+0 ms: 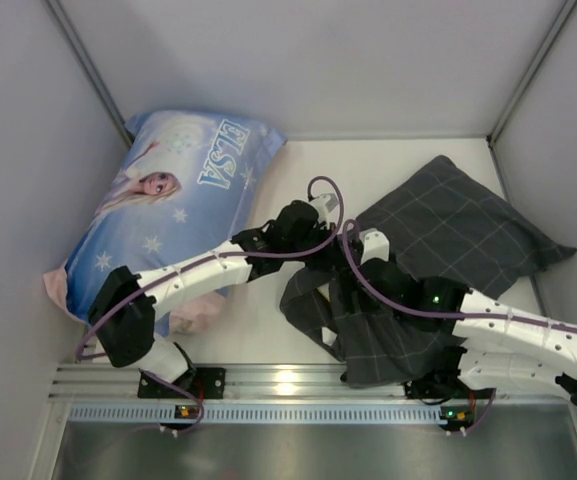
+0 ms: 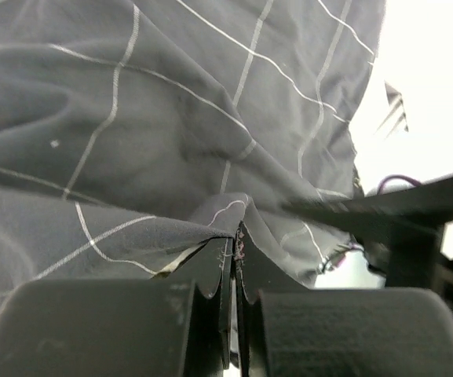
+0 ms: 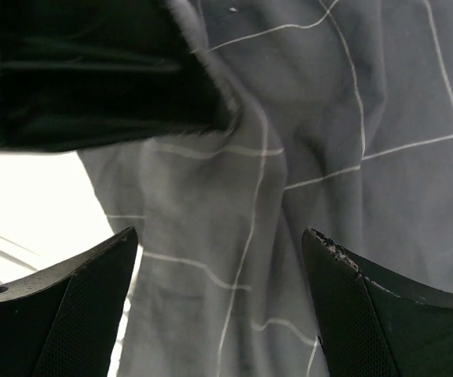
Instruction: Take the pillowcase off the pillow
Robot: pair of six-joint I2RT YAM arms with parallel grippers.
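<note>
The dark grey checked pillowcase lies bunched on the right half of the table, with a loose part hanging toward the front edge. The white pillow does not show; I cannot tell how much of it is inside the case. My left gripper is at the case's left edge. In the left wrist view it is shut on a raised fold of the pillowcase. My right gripper is close beside it. In the right wrist view it is open and empty above the pillowcase.
The larger blue ELSA-print pillow lies at the back left against the wall. Grey walls close in both sides and the back. A metal rail runs along the near edge. The two wrists are nearly touching.
</note>
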